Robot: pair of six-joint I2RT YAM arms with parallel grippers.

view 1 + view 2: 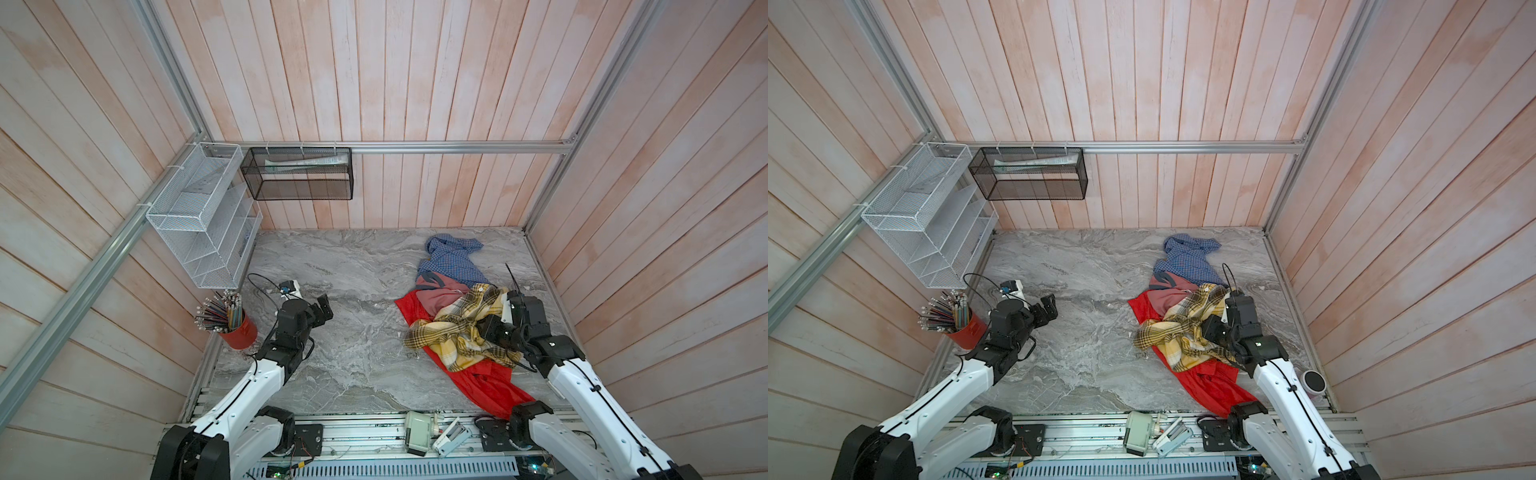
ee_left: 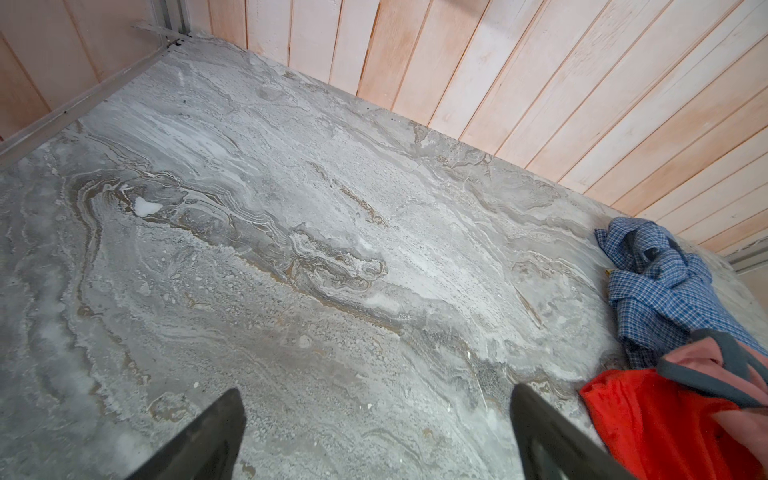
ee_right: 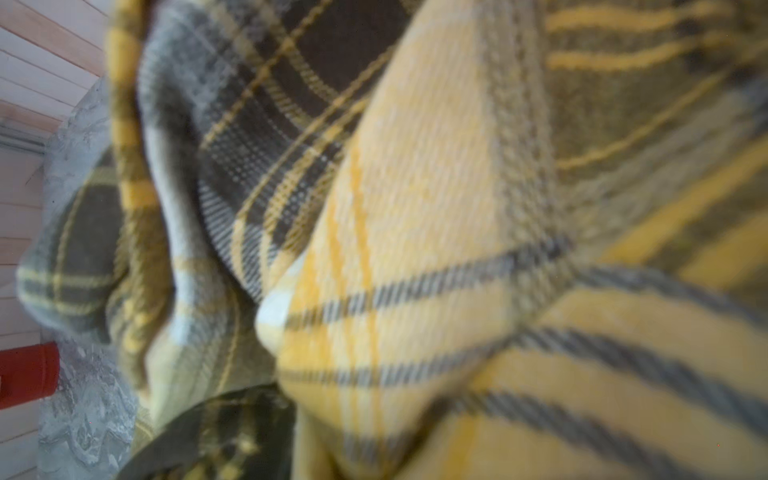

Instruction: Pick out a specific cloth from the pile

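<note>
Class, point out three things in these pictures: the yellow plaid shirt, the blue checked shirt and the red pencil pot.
yellow plaid shirt (image 1: 457, 347): a top view, its crumpled middle.
blue checked shirt (image 2: 665, 291): left wrist view, its bunched middle.
red pencil pot (image 1: 240, 334): a top view, its side wall.

Open desk mid-scene, clutter at both sides
Bare marble lies free between the left hand and the pile; a red pencil cup and white wire rack crowd the left edge; the right hand is sunk in the plaid shirt atop the pile.
</note>
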